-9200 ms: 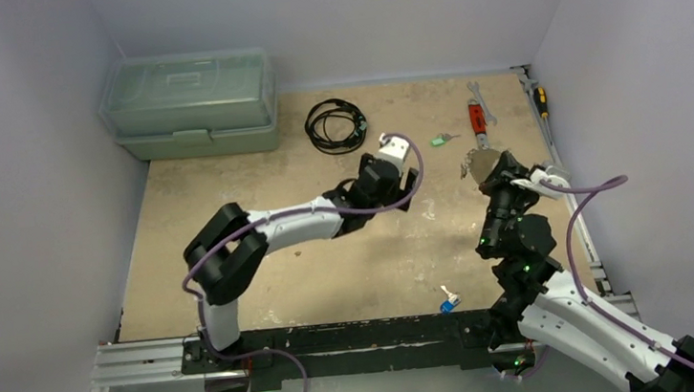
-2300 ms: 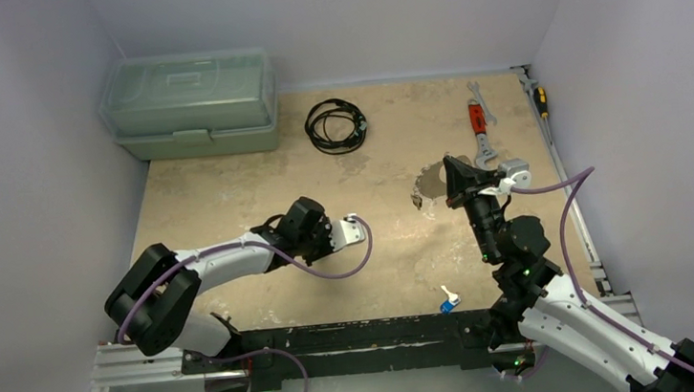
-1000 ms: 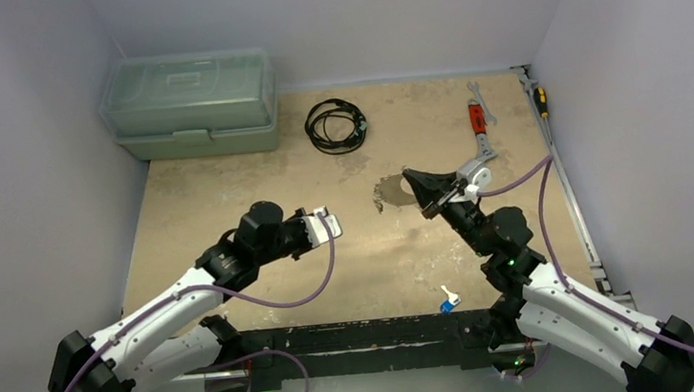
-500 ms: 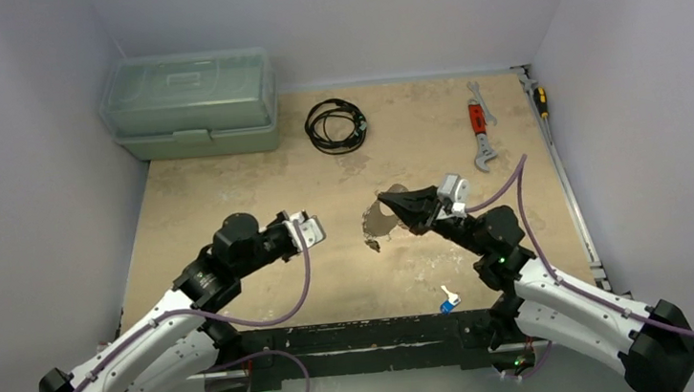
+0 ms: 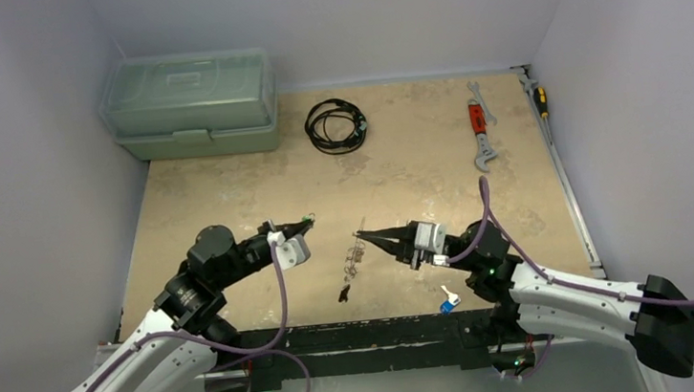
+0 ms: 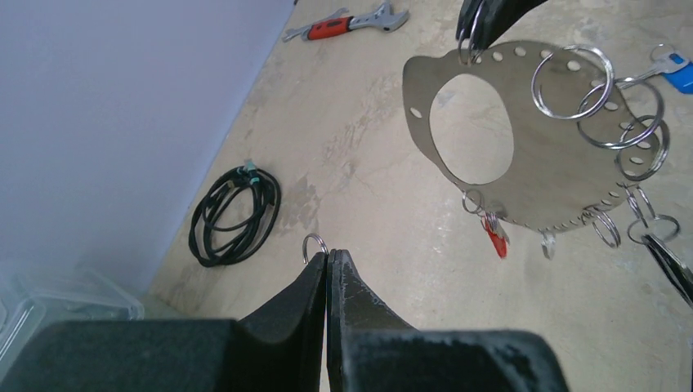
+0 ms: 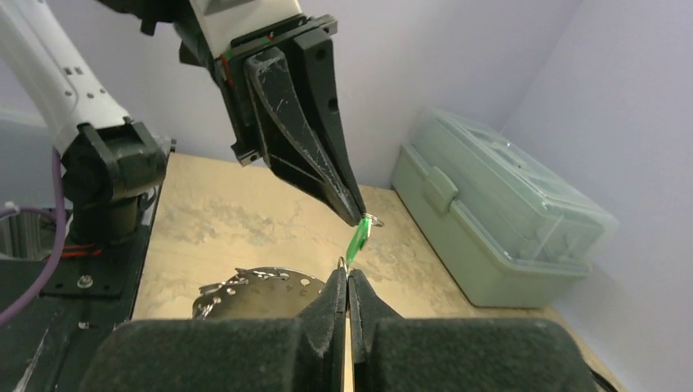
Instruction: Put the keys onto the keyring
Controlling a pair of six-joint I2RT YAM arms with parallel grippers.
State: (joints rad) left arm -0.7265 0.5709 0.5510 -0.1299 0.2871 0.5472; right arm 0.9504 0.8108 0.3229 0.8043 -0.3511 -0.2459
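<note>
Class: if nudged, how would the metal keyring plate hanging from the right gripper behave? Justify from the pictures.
The keyring plate is probably stiff: pinched at one edge by the right gripper, it hangs flat, unbent. Held at that single point, it would likely swing. Its split rings hang loose, so they may shift.

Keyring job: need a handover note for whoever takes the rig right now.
Left gripper: shut on the small ring of the green key, held in the air.
Right gripper: shut on the keyring, a perforated plate hung with split rings, held up facing the left one.
Done: red key hangs on it.
Left: attach green key; blue key lies on the table, near edge.
</note>
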